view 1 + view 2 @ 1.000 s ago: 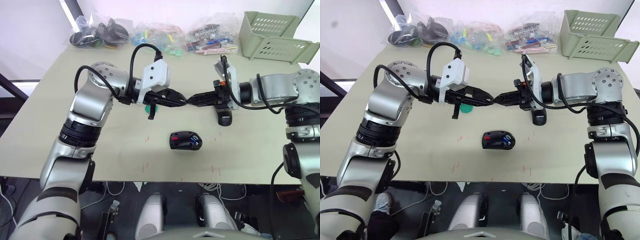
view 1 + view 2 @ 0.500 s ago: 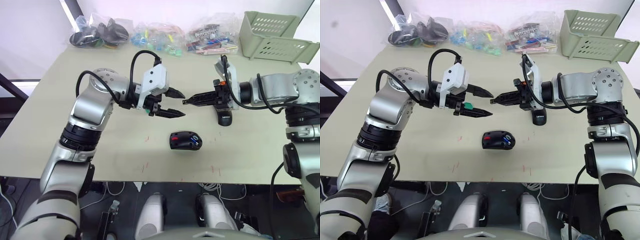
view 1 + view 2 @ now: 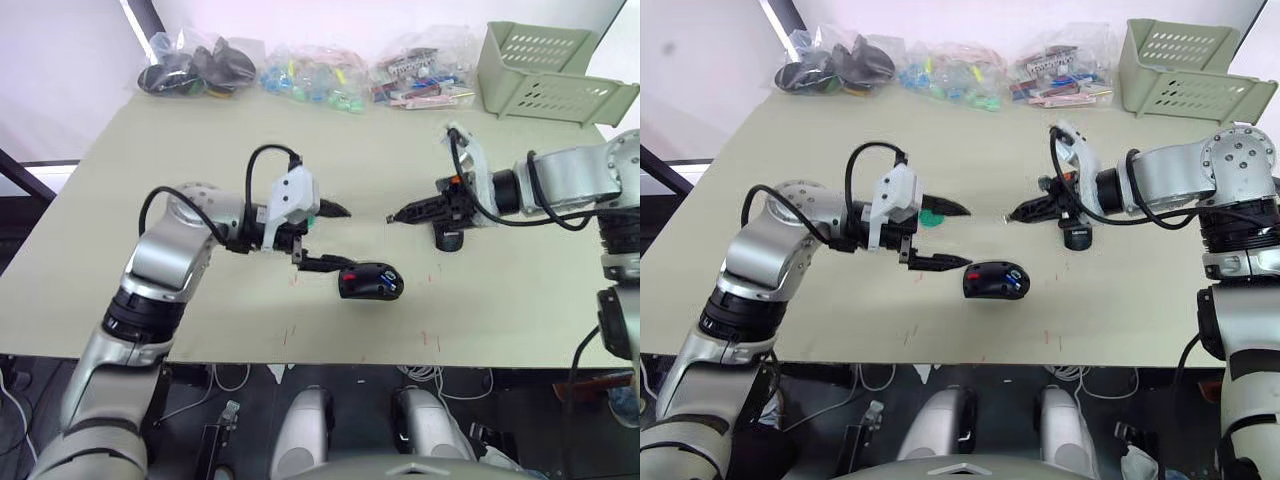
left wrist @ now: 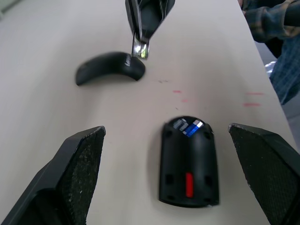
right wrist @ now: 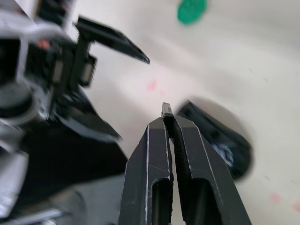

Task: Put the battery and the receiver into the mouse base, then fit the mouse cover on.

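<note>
The mouse base (image 3: 371, 282) lies open on the table near the front, red parts showing inside. The blue and white battery (image 4: 189, 125) sits in one end of it. My left gripper (image 3: 338, 238) hovers open just left of the base, its fingers (image 4: 75, 173) spread wide on either side of it. My right gripper (image 3: 391, 217) is shut on the receiver (image 5: 166, 110), a tiny piece sticking out of its tips, above the table behind the base. The glossy mouse cover (image 3: 450, 238) rests on the table below the right gripper.
A round green disc (image 3: 931, 214) lies behind the left gripper. Several plastic bags of parts (image 3: 300, 70) line the far edge, and a pale green basket (image 3: 545, 70) stands at the far right corner. A person's plaid sleeve (image 4: 276, 18) is beyond the table.
The two grippers met tip to tip a second ago. My left gripper has opened, pulled away and dropped toward the mouse base. The right gripper keeps the receiver and has drawn back right.
</note>
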Motion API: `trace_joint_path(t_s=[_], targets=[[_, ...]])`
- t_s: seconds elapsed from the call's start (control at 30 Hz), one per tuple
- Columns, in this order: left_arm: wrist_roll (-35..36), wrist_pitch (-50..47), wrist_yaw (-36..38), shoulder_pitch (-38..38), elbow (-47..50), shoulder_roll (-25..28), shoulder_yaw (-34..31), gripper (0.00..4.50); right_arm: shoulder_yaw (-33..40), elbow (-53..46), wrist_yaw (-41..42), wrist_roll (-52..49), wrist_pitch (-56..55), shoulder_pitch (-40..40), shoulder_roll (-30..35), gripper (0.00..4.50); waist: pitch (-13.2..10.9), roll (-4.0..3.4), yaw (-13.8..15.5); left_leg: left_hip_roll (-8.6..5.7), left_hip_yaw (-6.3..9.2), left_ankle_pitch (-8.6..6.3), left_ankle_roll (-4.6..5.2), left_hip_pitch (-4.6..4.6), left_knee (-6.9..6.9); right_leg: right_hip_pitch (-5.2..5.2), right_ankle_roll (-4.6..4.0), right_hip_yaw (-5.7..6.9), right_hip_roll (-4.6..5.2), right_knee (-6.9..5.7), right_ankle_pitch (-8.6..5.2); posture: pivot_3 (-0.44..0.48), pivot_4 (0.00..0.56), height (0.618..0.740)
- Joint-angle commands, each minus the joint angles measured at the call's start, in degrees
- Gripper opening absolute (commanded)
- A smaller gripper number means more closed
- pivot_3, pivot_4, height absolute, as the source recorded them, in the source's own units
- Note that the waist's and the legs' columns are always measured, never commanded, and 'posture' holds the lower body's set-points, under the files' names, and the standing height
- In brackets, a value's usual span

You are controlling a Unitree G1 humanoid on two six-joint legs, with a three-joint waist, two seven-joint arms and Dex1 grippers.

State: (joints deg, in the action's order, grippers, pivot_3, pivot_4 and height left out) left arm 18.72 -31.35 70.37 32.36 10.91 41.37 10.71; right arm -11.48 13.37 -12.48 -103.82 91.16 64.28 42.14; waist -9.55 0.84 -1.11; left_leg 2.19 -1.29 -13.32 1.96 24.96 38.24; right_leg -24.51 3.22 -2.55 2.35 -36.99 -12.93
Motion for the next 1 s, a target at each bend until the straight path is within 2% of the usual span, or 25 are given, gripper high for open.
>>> trace_joint_path(t_s=[0.03, 0.13, 0.3, 0.43, 0.5, 0.7, 0.83, 1.0], targets=[[0.8, -0.8, -1.7, -1.5, 3.9, 0.3, -0.5, 4.47, -6.1, -10.6, 11.1, 11.7, 1.3, 7.1, 2.9, 0.00, 0.0, -0.01, 0.0, 0.00, 0.01, 0.00, 0.00, 0.12, 0.03, -0.19, 0.00, -0.02, -0.01, -0.11, 0.00, 0.000, 0.150, 0.740], [0.6, -0.9, -2.5, -1.6, 3.8, -0.2, 0.0, 4.47, -9.7, -14.8, 19.7, 22.4, 0.4, 11.0, 2.4, 0.00, 0.0, 0.02, 0.3, 0.04, 0.00, 0.01, -0.01, 0.20, 0.07, -0.27, -0.02, 0.14, -0.08, -0.21, -0.01, 0.000, 0.150, 0.740], [0.6, -0.6, -3.5, -2.0, 3.3, -1.1, 0.6, 4.47, -11.9, -11.7, 30.7, 30.8, 1.3, 17.4, -0.4, 0.00, 0.0, 0.00, 0.3, 0.03, -0.09, 0.01, -0.01, 0.19, 0.18, -0.28, -0.02, 0.04, -0.08, -0.35, 0.01, 0.000, 0.150, 0.740], [-0.1, 1.8, -2.2, -2.8, 0.5, -1.7, 1.9, 4.47, -18.0, -8.0, 39.1, 35.4, 1.3, 23.9, -1.8, 0.00, 0.0, -0.01, 0.2, 0.03, -0.08, 0.01, -0.01, 0.19, 0.13, -0.33, -0.03, 0.06, -0.08, -0.36, 0.00, 0.000, 0.150, 0.740], [0.0, 2.6, 0.0, -2.4, -0.9, -1.8, 3.1, 4.47, -21.9, -9.2, 42.6, 38.6, 1.3, 25.6, -1.7, 0.00, 0.0, -0.01, 0.2, 0.03, -0.06, 0.01, -0.02, 0.19, 0.12, -0.37, -0.04, 0.08, -0.09, -0.43, -0.01, 0.000, 0.150, 0.740], [-2.1, 5.5, 1.2, -1.1, -3.0, -3.3, 6.0, 4.47, -27.0, -6.7, 48.5, 39.8, 1.3, 27.5, -1.5, 0.00, 0.0, -0.01, 0.3, 0.01, -0.12, 0.01, -0.02, 0.20, 0.17, -0.39, -0.04, 0.03, -0.08, -0.52, -0.01, 0.000, 0.150, 0.740], [-5.0, 9.3, 2.3, 0.6, -8.0, -4.4, 8.4, 4.47, -29.8, -7.5, 48.8, 43.4, 1.3, 26.1, -0.7, 0.00, 0.0, -0.01, 0.3, 0.01, -0.08, 0.01, -0.02, 0.16, 0.17, -0.43, -0.05, 0.05, -0.09, -0.66, -0.02, 0.000, 0.150, 0.740], [-8.1, 14.0, 2.7, 3.3, -13.8, -7.3, 10.6, 4.47, -31.9, -8.4, 49.9, 43.0, 1.3, 24.2, 1.6, 0.00, 0.0, -0.01, 0.4, 0.01, -0.10, 0.02, -0.02, 0.15, 0.19, -0.43, -0.05, 0.04, -0.10, -0.69, -0.02, 0.000, 0.150, 0.740]])
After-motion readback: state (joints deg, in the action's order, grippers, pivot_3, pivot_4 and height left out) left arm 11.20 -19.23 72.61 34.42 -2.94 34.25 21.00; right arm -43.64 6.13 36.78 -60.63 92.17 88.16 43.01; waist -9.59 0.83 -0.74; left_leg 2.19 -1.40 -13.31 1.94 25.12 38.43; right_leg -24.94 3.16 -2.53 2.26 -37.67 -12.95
